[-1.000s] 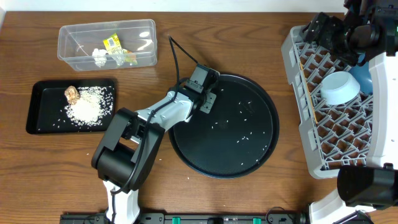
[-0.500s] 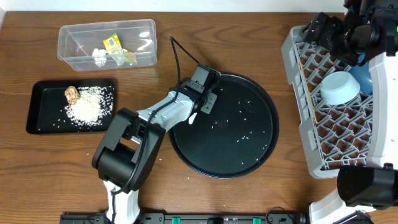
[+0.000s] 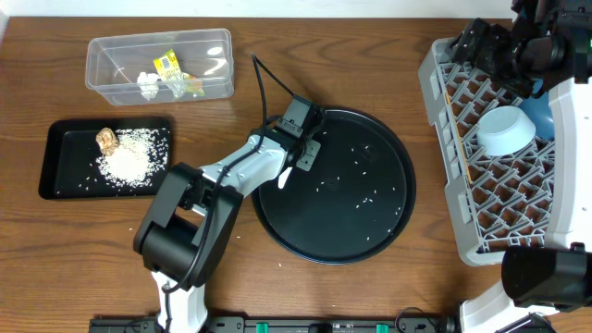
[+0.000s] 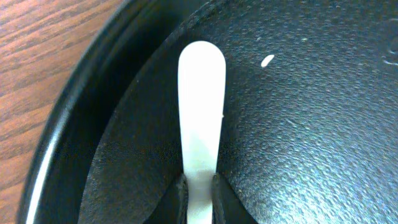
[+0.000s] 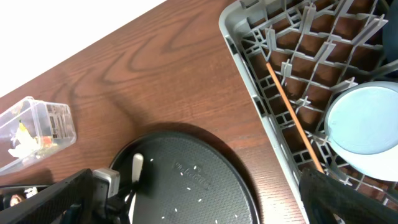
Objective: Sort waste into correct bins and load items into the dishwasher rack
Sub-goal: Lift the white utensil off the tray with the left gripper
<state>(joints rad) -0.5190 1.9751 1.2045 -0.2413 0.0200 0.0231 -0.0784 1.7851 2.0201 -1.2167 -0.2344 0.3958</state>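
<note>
Nearest the robot's base, a large round black tray (image 3: 370, 231) lies on the wooden table (image 3: 277, 46). A few loose rice grains (image 3: 370, 197) are scattered over it. At the tray's left edge, the left gripper (image 4: 200, 190) is clamped tight partway along a white flat utensil (image 4: 201, 106). The utensil's rounded tip rests on the tray floor, just inside the rim.

Further back and to the left sits the shallow black rectangular tray (image 3: 65, 176). It holds a pile of white rice (image 3: 129, 159) with a small brown lump (image 3: 105, 140) touching the pile's far left edge.

Along the right side stands the grey dishwasher rack (image 3: 444, 111). Inside it, a pale-blue bowl (image 3: 505, 130) leans against a dark-blue bowl (image 3: 541, 116). A thin orange stick (image 5: 292, 112) lies along the rack's left wall.

At the far left is the clear tub (image 3: 102, 55), containing a yellow-green wrapper (image 3: 169, 67) and a crumpled white tissue (image 3: 147, 84) just beside it.

Over the rack's far corner hovers the right gripper (image 3: 499, 46), its jaws spread wide with nothing between them.
</note>
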